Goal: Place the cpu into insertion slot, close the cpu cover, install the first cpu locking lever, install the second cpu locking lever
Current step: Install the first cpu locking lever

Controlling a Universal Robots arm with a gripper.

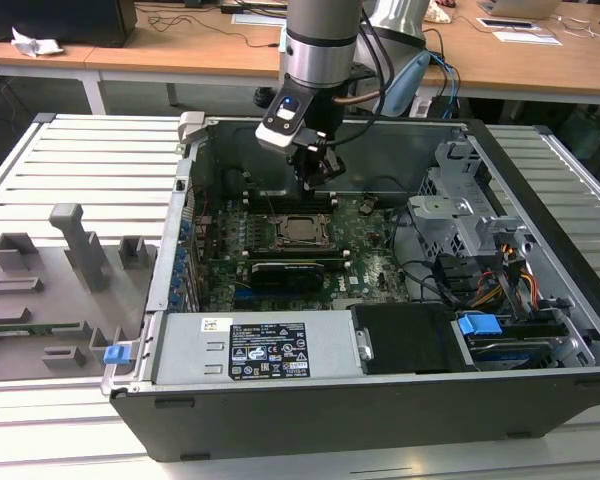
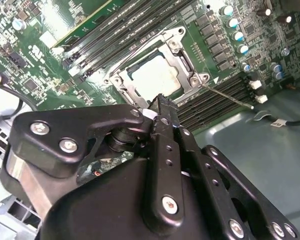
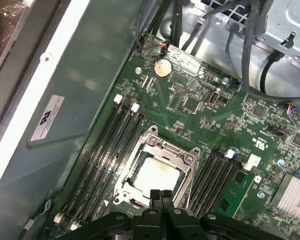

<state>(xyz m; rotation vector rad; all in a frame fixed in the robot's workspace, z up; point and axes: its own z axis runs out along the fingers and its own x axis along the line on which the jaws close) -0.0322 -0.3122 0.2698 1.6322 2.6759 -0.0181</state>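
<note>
The tool (image 1: 320, 178) hangs inside the open computer case (image 1: 280, 420), over the green motherboard (image 1: 375, 265). Its two black fingers are pressed together, tip against tip, with nothing between them; the first wrist view shows only a hairline seam where they meet.

The cpu (image 3: 155, 175) lies directly under the tool's tips and slightly ahead of them. In both wrist views the closed tips overlap the edge of the socket nearest the tool. How far above the socket they hang cannot be told. The cpu sits flat in the insertion slot (image 3: 135, 165) with its pale metal top facing up towards the tool. Being square, it has no long axis, and its edges run parallel to the socket frame.

The cpu cover (image 3: 172, 149) lies down over the chip. Its silver frame rings the chip on all sides, and the chip's top shows through the cut-out centre.

In the second wrist view a thin metal lever (image 2: 227, 96) juts from one corner of the socket frame. Its long axis slants out across the neighbouring memory slots (image 2: 217, 107), and its free end points away from the socket, off to one side of the tool. Whether that end is raised off the board cannot be told.

The case rests on a slatted bench (image 1: 80, 150).
</note>
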